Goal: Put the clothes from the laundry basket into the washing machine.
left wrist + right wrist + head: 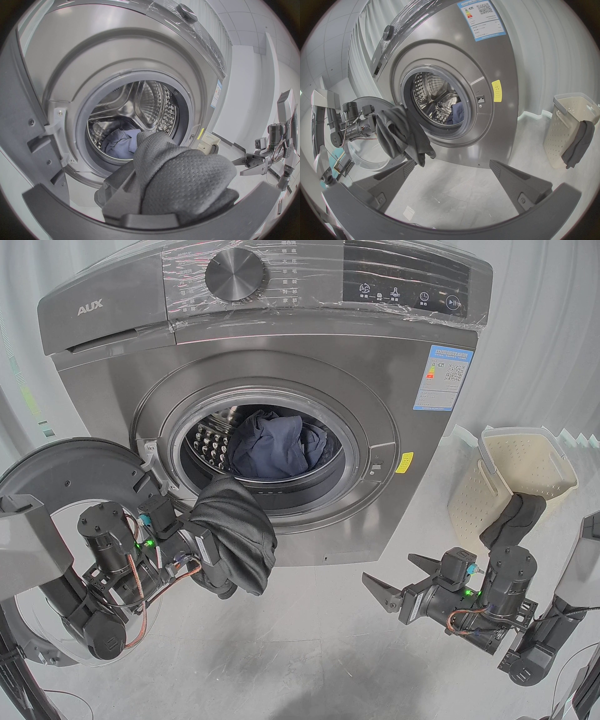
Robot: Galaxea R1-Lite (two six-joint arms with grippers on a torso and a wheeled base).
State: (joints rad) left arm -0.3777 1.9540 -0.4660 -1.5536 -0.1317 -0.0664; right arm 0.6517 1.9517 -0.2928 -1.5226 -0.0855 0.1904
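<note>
A grey front-loading washing machine [262, 365] stands with its door [69, 490] swung open to the left. Dark blue clothes [272, 443] lie in the drum [147, 106]. My left gripper [215, 552] is shut on a black garment [240, 534] that drapes over it, just below and in front of the drum's rim; the same black garment [178, 175] covers the fingers in the left wrist view. My right gripper [397, 580] hangs open and empty above the floor, right of the machine. A cream laundry basket [531, 471] stands at the right with a dark garment [515, 521] hanging over its front edge.
Grey tiled floor [312, 640] spreads in front of the machine. The open door takes up the space at the left. A white curtain [537, 352] hangs behind the basket.
</note>
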